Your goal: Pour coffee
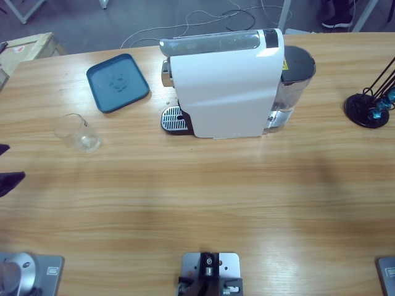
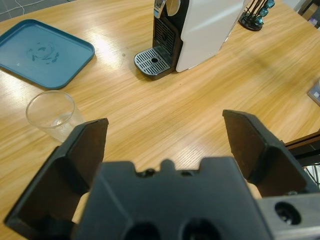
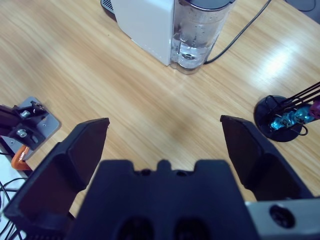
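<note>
High view: a white coffee machine stands upright mid-table. A blue tray lies to its left, and a clear glass stands near the tray. A black capsule stand sits at the right edge.
Coffee: none can be made out in the glass.
Left wrist view: the left gripper has its jaws spread wide, holding nothing. The glass stands just beyond one jaw.
Right wrist view: the right gripper has its jaws wide apart, holding nothing, over bare table. The machine's water tank is ahead.
</note>
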Robot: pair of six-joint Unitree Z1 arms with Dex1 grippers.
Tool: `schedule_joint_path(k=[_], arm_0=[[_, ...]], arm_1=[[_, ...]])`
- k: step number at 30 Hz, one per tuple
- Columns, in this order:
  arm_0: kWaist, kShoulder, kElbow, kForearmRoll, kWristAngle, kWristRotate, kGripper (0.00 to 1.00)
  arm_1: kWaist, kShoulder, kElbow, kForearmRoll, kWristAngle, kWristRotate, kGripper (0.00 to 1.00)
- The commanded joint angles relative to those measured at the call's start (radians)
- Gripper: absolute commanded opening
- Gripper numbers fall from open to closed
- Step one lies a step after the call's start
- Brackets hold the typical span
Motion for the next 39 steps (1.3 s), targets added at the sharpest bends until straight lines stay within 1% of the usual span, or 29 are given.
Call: schedule_joint_path(k=[1,8,10,13,16,18,19,21,24,25,27,30,32,33,34,37,39], arm_0=[[-0.009,0.015,0.025,-0.012,0.005,-0.011,1.000],[-0.007,0.024,0.023,-0.011,0.010,-0.011,1.000],[-0.008,0.050,0.009,-0.004,0.021,-0.011,1.000],[-0.008,0.161,-0.075,0.013,0.022,-0.029,1.000],[-0.008,0.312,-0.187,-0.011,0.019,-0.137,1.000],[0.002,0.390,-0.233,-0.055,0.017,-0.195,0.994],[0.027,0.446,-0.260,-0.082,-0.013,-0.260,0.991],[0.084,0.538,-0.319,-0.089,-0.123,-0.319,0.991],[0.182,0.671,-0.390,-0.155,-0.271,-0.469,0.990],[0.214,0.724,-0.412,-0.188,-0.351,-0.525,0.974],[0.236,0.804,-0.444,-0.254,-0.472,-0.582,0.968],[0.237,0.888,-0.452,-0.368,-0.509,-0.671,0.962],[0.237,0.950,-0.461,-0.430,-0.568,-0.707,0.881],[0.237,0.974,-0.469,-0.444,-0.599,-0.712,0.850],[0.237,0.997,-0.474,-0.459,-0.619,-0.717,0.849],[0.238,1.039,-0.478,-0.480,-0.621,-0.718,0.848],[0.238,1.064,-0.482,-0.494,-0.621,-0.719,0.806]], arm_1=[[-0.010,-0.005,0.014,0.005,-0.015,0.009,1.000],[-0.010,-0.008,0.015,0.005,-0.015,0.009,1.000],[-0.010,-0.009,0.015,0.005,-0.015,0.010,1.000],[-0.010,-0.005,0.015,0.005,-0.015,0.009,1.000],[-0.010,-0.006,0.015,0.005,-0.014,0.009,1.000],[-0.010,-0.003,0.014,0.005,-0.014,0.009,1.000],[-0.010,-0.001,0.014,0.005,-0.014,0.009,1.000],[-0.010,0.000,0.014,0.005,-0.014,0.009,1.000],[-0.010,-0.002,0.014,0.005,-0.015,0.009,1.000],[-0.010,-0.002,0.014,0.005,-0.014,0.009,1.000],[-0.010,-0.003,0.014,0.005,-0.013,0.009,1.000],[-0.010,0.000,0.014,0.005,-0.013,0.009,1.000],[-0.010,0.005,0.015,0.003,-0.013,0.008,1.000],[-0.010,0.007,0.015,0.002,-0.013,0.008,1.000],[-0.010,0.007,0.014,0.002,-0.013,0.008,1.000],[-0.010,0.010,0.014,0.002,-0.013,0.008,1.000],[-0.010,0.018,0.012,0.003,-0.013,0.008,1.000]])
